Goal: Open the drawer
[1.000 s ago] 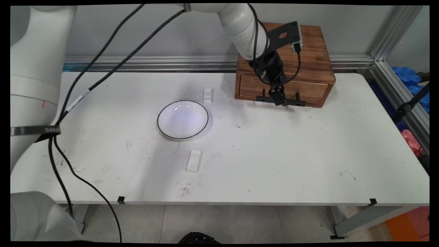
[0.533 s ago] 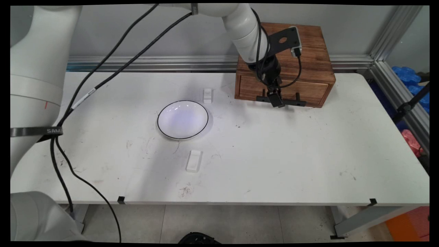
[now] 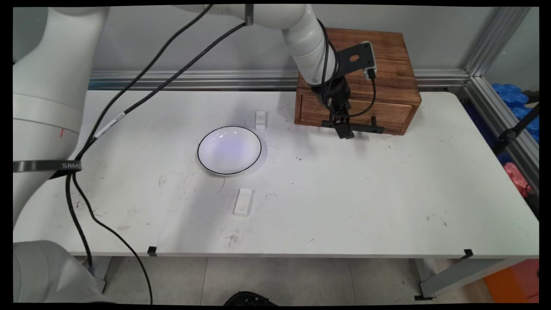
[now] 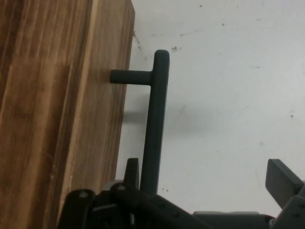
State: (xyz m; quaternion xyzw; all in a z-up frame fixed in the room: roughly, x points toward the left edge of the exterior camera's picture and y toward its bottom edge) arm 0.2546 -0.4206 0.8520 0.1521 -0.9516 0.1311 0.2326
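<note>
A brown wooden box (image 3: 379, 64) stands at the table's back right, its drawer (image 3: 389, 113) shut, with a black bar handle (image 3: 371, 128) across the front. My gripper (image 3: 344, 130) hangs at the left part of that handle, pointing down. In the hand view the handle (image 4: 155, 119) runs up the picture beside the wooden drawer front (image 4: 57, 119). The gripper (image 4: 207, 171) is open. One finger (image 4: 131, 168) sits in the gap between handle and wood, and the other fingertip (image 4: 282, 180) stands far off over the bare table. Nothing is gripped.
A white bowl (image 3: 229, 150) with a black rim sits mid-table. A small white block (image 3: 260, 119) lies just behind it and a longer white block (image 3: 243, 201) in front. Black cables hang on the left. Blue and red items (image 3: 516, 101) lie beyond the right edge.
The hand has shifted a little to the left along the handle and dropped slightly lower. The drawer and the things on the table have not moved.
</note>
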